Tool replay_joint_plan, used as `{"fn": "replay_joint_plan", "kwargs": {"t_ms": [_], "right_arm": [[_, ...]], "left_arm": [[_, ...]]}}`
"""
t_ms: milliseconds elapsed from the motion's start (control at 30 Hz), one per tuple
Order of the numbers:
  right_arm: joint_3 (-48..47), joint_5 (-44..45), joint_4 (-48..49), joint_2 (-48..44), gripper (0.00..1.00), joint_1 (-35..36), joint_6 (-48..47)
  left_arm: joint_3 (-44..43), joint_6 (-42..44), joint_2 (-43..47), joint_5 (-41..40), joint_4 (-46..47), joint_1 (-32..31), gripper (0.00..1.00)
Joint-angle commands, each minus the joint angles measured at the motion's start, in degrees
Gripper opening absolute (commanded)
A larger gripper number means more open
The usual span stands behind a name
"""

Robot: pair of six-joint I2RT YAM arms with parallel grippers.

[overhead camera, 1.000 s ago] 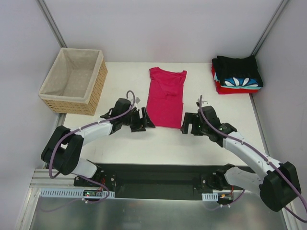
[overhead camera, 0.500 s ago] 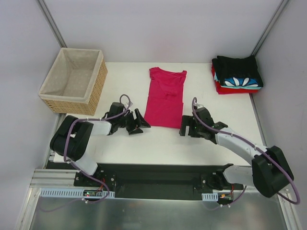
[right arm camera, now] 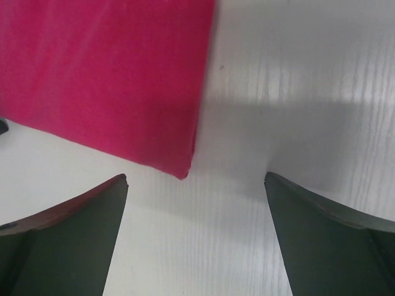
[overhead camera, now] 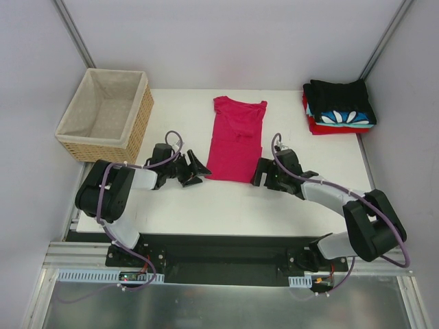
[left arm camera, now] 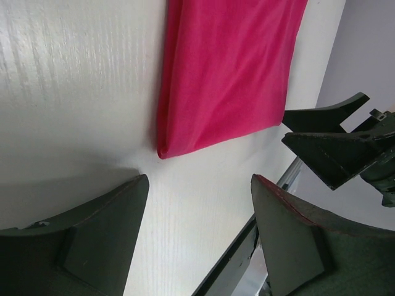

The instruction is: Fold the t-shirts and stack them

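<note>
The crimson tee is laid flat in the middle of the surface, its long axis running away from the arms, collar at the far end, hem nearest. The left hand is set just beside the hem's left corner, the right hand just beside its right corner; neither is clearly nearer. Both are held with fingers apart, nothing gripped. In each wrist view a hem corner is seen just ahead

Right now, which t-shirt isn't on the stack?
The crimson-pink tee, lying alone in the middle of the table; the black tee, blue-white patterned tee and red tee sit piled at the far right corner.
</note>
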State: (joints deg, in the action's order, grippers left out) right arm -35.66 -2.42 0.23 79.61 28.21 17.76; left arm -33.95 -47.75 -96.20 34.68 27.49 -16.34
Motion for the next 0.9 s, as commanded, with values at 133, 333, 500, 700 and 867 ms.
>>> {"fn": "replay_joint_plan", "kwargs": {"t_ms": [133, 333, 500, 700, 867], "right_arm": [[4.54, -3.99, 13.89, 5.11, 0.99, -3.24, 8.77], [10.94, -10.41, 22.95, 7.22, 0.98, -4.91, 15.98], [15.0, -14.01, 26.66, 7.48, 0.97, -4.83, 19.59], [20.1, -15.25, 30.27, 6.52, 0.92, -4.83, 22.76], [22.12, -14.02, 30.0, 4.24, 0.89, -4.83, 23.02]], "left_arm": [[1.08, 3.45, -6.36, -5.24, -3.32, 1.66, 0.69], [1.79, 3.1, -5.75, -4.09, -2.0, 1.75, 0.69], [3.19, 2.4, -5.14, -3.22, -0.59, 1.84, 0.68], [5.48, 1.52, -4.52, -2.95, 1.78, 1.84, 0.68], [6.18, 0.64, -7.24, -2.16, 5.55, 1.84, 0.64]]}}
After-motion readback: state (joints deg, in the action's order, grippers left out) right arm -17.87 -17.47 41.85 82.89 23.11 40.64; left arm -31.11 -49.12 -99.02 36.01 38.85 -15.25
